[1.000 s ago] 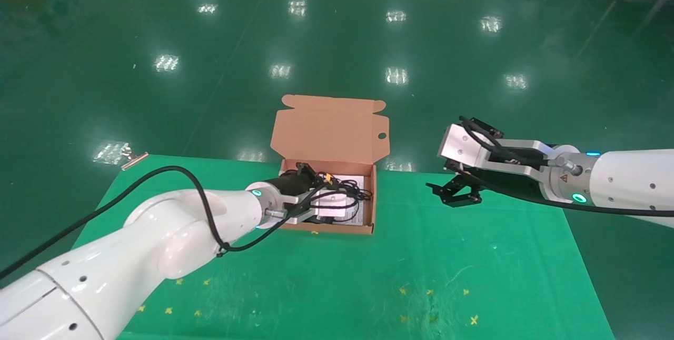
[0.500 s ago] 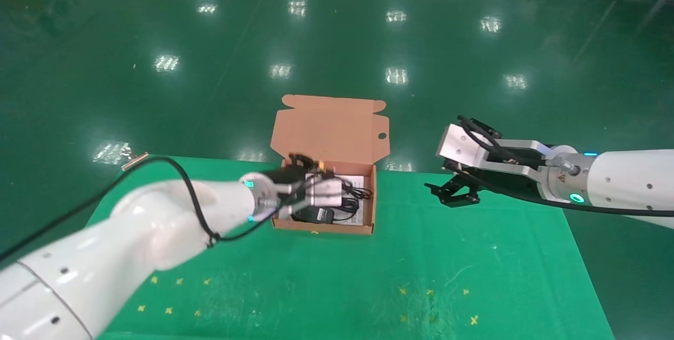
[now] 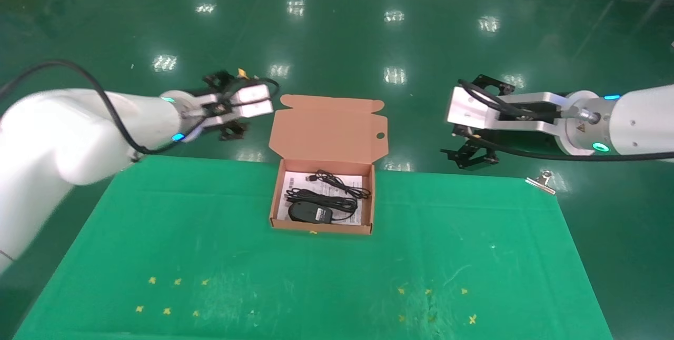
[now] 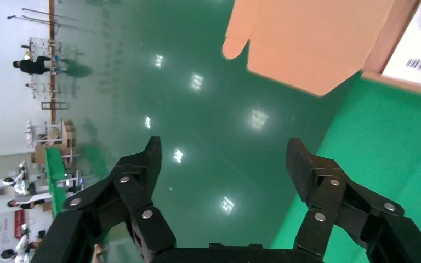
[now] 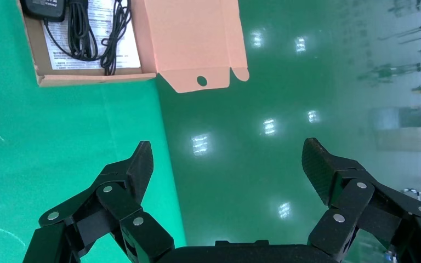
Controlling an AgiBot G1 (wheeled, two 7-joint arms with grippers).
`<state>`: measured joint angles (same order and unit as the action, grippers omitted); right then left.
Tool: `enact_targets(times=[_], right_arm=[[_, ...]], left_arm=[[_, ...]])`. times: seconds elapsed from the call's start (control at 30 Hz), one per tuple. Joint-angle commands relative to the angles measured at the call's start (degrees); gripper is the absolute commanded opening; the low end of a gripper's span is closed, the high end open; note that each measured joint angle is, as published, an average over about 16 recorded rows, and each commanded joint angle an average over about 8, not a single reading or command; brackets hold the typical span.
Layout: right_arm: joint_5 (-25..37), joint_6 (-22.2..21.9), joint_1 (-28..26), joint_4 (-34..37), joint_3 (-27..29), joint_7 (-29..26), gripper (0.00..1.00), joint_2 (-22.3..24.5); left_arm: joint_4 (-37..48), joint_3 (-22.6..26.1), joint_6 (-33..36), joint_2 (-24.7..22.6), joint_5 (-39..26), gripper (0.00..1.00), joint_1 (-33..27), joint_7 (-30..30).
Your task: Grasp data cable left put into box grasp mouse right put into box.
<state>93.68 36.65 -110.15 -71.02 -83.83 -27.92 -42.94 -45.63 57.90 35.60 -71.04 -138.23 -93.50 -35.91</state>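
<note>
Head view: mouse (image 3: 309,212) and data cable (image 3: 321,200) are seen inside box (image 3: 321,228); task judged done. Left end effector (image 3: 231,132) and right end effector (image 3: 470,157) are held open, empty.

The box (image 3: 321,227) sits on the table (image 3: 316,277) at the middle of its far edge, its lid (image 3: 329,129) standing open behind it, and in it lie 2 things: the mouse (image 3: 309,212) by the near wall and the data cable (image 3: 321,199) just behind the mouse. The left gripper (image 3: 231,132) hangs left of the box and behind the table's far edge, fingers spread. The right gripper (image 3: 471,157) hangs right of the box, also behind that edge and spread, with a clip (image 3: 541,182) right of it at the table's far right corner.
</note>
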Motion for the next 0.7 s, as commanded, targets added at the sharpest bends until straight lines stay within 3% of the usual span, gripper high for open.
enact_targets(times=[0.03, 0.23, 0.7], right_arm=[[0.42, 0.69, -0.60, 0.20, -0.21, -0.33, 1.00, -0.28], [-2.36, 3.52, 1.92, 0.09, 3.46, 0.57, 1.00, 0.08], [-13.37, 13.65, 12.31, -0.50, 17.78, 4.27, 1.00, 1.83]], left_arm=[[0.24, -0.16, 0.90, 0.30, -1.61, 1.00, -0.90, -1.40], [-1.19, -2.42, 3.77, 2.27, 3.12, 1.00, 0.62, 0.00], [-7.11, -11.16, 14.03, 9.75, 23.78, 1.00, 7.55, 5.57]])
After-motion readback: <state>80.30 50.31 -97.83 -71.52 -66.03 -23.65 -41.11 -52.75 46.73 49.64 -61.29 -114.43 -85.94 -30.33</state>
